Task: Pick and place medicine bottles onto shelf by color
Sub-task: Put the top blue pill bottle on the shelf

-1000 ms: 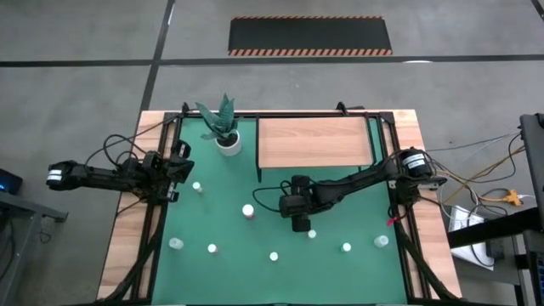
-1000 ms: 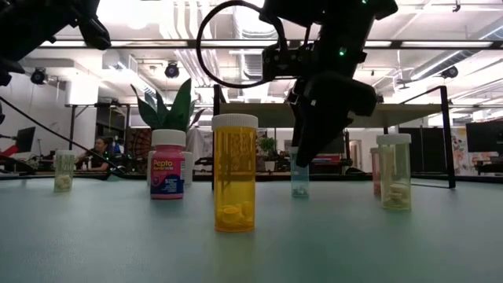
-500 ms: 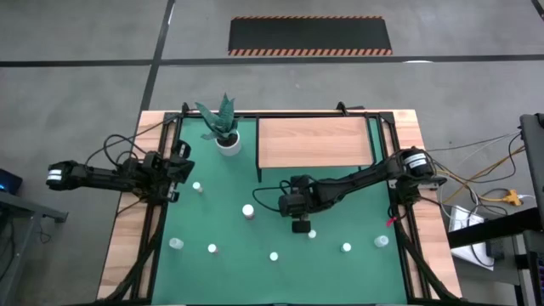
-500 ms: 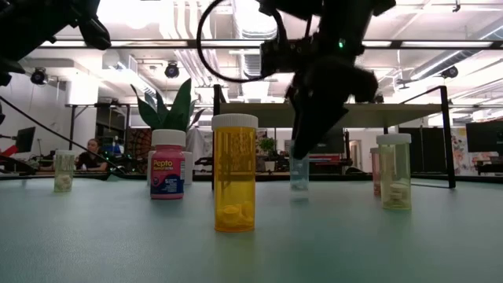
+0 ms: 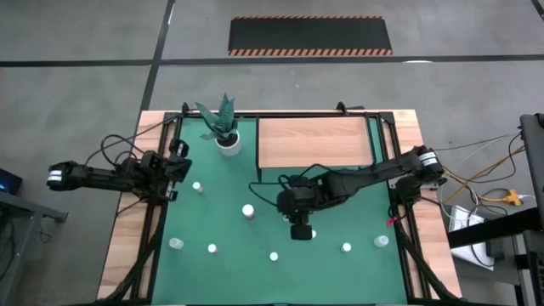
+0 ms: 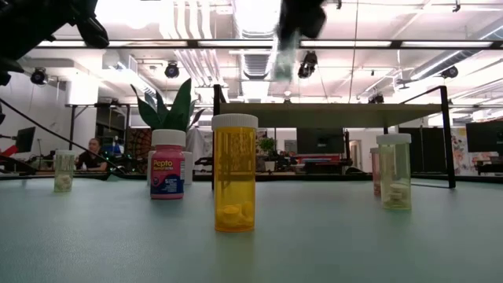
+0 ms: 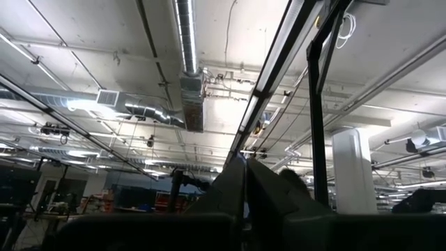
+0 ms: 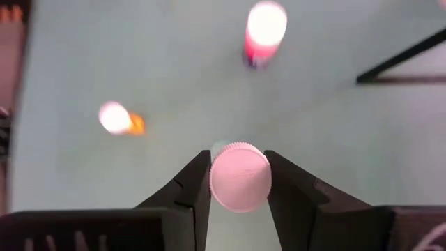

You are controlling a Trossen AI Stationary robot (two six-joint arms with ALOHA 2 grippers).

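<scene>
the right gripper point(image 8: 239, 183) hung above the green surface point(image 5: 340, 272), fingers point(image 8: 195, 185) clamped on a teal bottle point(image 8: 240, 176) by its cap. best carried level to the shelf point(image 5: 314, 142), clearing the frame. the left gripper point(image 7: 245, 183), fingers together, waited at the surface's left edge.

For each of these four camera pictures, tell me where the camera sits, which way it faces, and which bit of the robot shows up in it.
High view: above the table, looking straight down; both arms, the shelf, the right gripper.
Low view: at tabletop height, looking level across; the yellow bottle is nearest, the right gripper high overhead.
Left wrist view: tilted up at the ceiling; the left gripper shut.
Right wrist view: looking down on the mat; its fingers clamp a teal bottle.
Shared: the pink bottle shows in the low and right wrist views.
</scene>
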